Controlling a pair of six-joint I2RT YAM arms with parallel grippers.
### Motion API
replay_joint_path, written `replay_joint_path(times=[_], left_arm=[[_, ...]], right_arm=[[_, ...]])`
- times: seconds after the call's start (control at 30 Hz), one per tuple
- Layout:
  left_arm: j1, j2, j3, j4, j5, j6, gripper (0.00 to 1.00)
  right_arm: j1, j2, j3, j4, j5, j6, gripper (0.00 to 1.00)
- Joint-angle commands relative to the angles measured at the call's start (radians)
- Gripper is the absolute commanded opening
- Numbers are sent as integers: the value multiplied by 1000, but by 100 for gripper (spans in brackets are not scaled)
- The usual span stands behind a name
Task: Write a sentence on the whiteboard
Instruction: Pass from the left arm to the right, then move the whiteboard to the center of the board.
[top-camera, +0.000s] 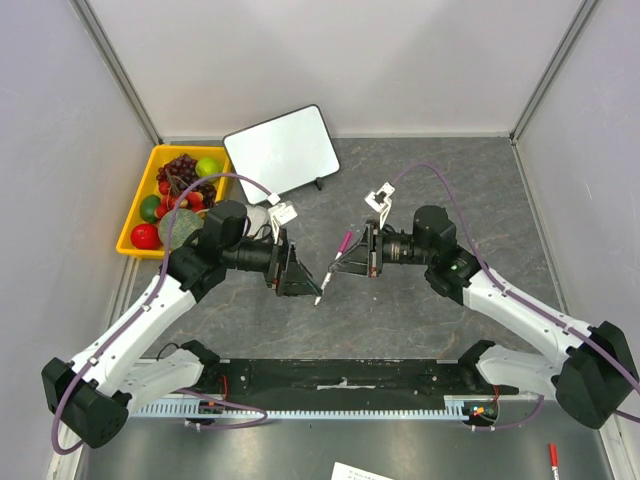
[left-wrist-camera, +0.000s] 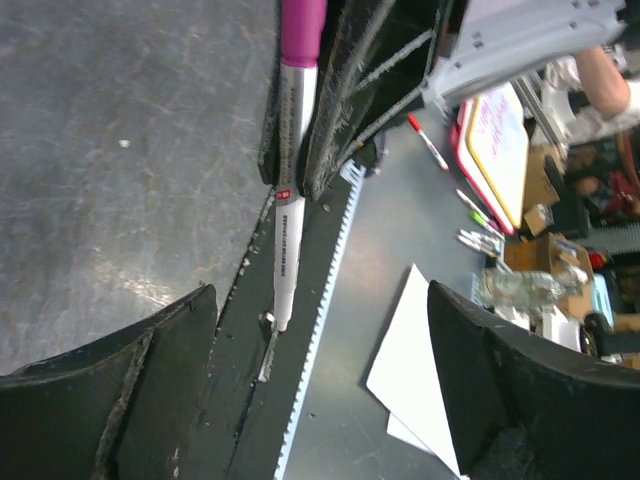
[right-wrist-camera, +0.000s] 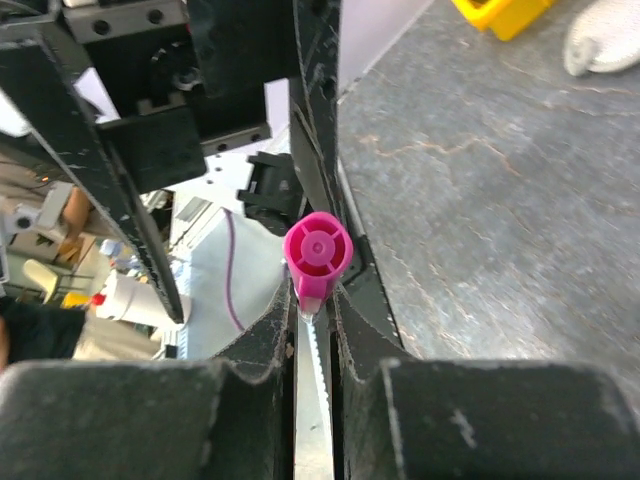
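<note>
The marker's writing tip can't be made out from overhead. In the right wrist view only its round magenta cap end shows, with the barrel lost between the fingers. A pale grey oval pad (top-camera: 258, 217) is half hidden behind the left arm. Beyond the table's near edge, the clutter in the left wrist view is blurred.

The right gripper (top-camera: 340, 266) pinches the white-barrelled marker with a magenta cap (top-camera: 344, 245) tightly, holding it tilted in the air above the grey stone-patterned table (top-camera: 420, 310). The left gripper (top-camera: 300, 280) faces it, just beside the marker's lower end, with its fingers (left-wrist-camera: 110, 400) spread wide and touching nothing.

The small white rectangular whiteboard with a thin black frame (top-camera: 282, 150) stands propped at the far side, well apart from both grippers. From above its face looks plain white. Just left of it, a yellow plastic bin (top-camera: 131, 210) holds fruit: dark grapes, a red apple and several green pieces.
</note>
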Motion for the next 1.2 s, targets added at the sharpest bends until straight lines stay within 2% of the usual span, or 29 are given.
replay_joint_path(times=[0.0, 0.13, 0.3, 0.47, 0.67, 0.83, 1.1, 1.17], left_arm=[[11, -25, -15, 60, -166, -62, 93], [21, -22, -16, 56, -357, -94, 100], [34, 15, 6, 25, -643, -105, 100], [51, 108, 71, 7, -855, -128, 99], [82, 298, 192, -30, -1030, -160, 96], [116, 478, 313, -30, -1091, -145, 92], [157, 858, 651, -153, -1185, -102, 84], [163, 938, 706, -168, -1215, -94, 79]], right_arm=[[2, -41, 30, -171, 120, -134, 0], [3, -55, 18, -252, 191, -179, 0], [3, -80, -2, -341, 278, -212, 0], [2, -118, -17, -415, 382, -248, 0], [2, -156, -25, -480, 458, -286, 0], [0, -215, -39, -523, 527, -289, 0], [-3, -287, -51, -596, 600, -317, 0], [-4, -296, -47, -621, 619, -331, 0]])
